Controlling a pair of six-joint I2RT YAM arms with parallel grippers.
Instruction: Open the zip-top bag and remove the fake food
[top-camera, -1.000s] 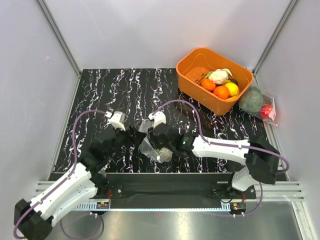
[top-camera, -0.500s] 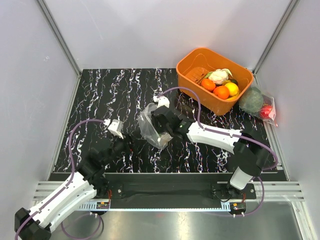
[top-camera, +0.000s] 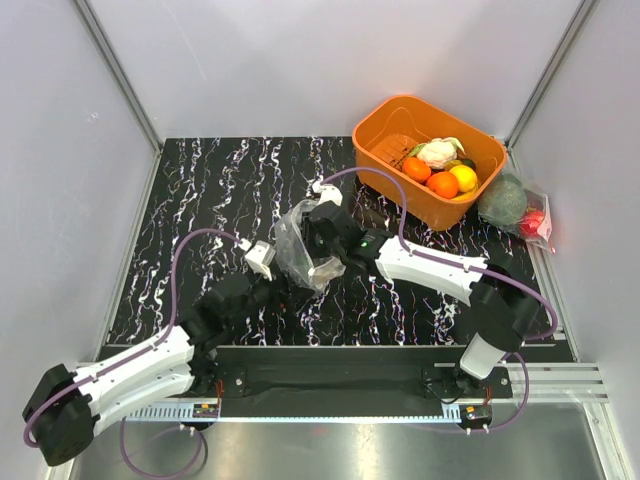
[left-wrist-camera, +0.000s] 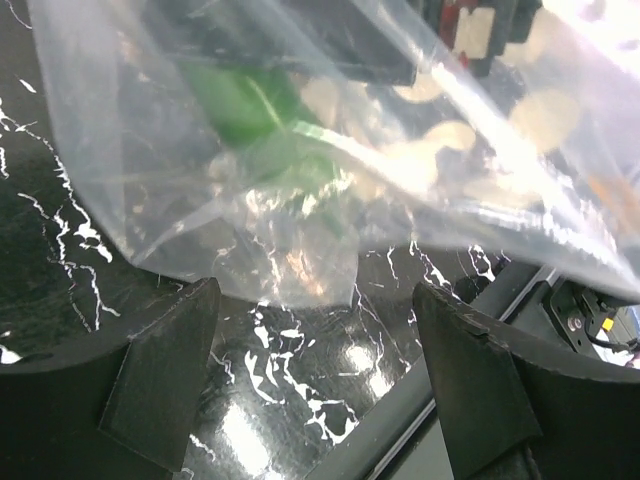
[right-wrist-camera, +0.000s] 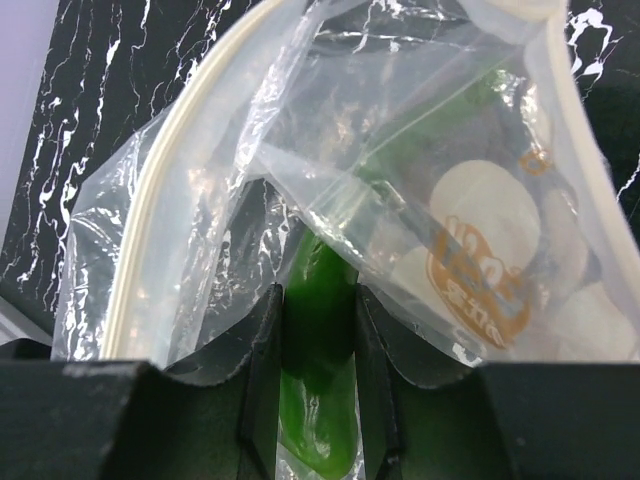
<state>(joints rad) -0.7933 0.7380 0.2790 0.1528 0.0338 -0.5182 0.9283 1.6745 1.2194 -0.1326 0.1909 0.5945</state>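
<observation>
The zip-top bag, clear with pale round dots, hangs off the table from my right gripper. In the right wrist view the bag has its white zip strip spread wide around my right gripper. That gripper is shut on a long dark-green vegetable. I cannot tell whether plastic lies between the pads and it. My left gripper is open and empty, just below and left of the bag. In the left wrist view the bag hangs above the left gripper, with a green shape inside.
An orange basket at the back right holds a white cauliflower, orange fruits and a yellow one. An undotted clear bag with a big green ball and a red item lies at the right edge. The table's front rail runs under the left gripper.
The left gripper drew back from the bag, then came right again under it. The right gripper carried the bag up and toward the back, still gripping.
</observation>
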